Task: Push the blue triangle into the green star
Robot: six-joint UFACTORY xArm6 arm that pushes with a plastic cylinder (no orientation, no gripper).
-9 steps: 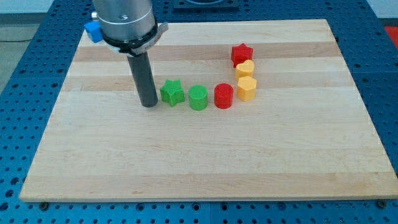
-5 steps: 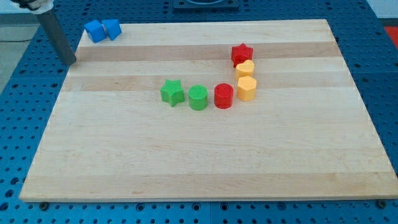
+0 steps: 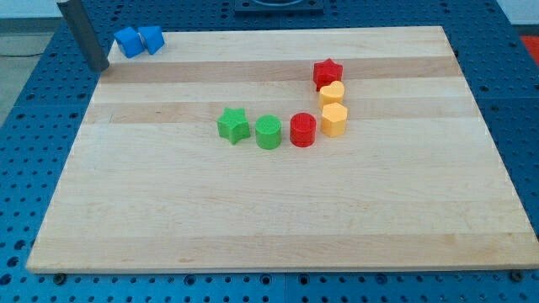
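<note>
Two blue blocks sit side by side at the board's top left corner: one (image 3: 128,41) on the left and one (image 3: 152,38) on the right; I cannot tell which is the triangle. The green star (image 3: 233,124) lies near the board's middle. My tip (image 3: 101,66) is just off the board's left edge, left of and slightly below the blue blocks, apart from them and far from the green star.
A green cylinder (image 3: 269,132) and a red cylinder (image 3: 302,130) lie right of the star. Two yellow blocks (image 3: 334,119) (image 3: 332,93) and a red star (image 3: 328,72) run up from there. The wooden board (image 3: 278,210) rests on a blue pegboard table.
The rod swung from beside the green star, out past the board's left edge, then moved slightly up toward the blue blocks. No block has moved.
</note>
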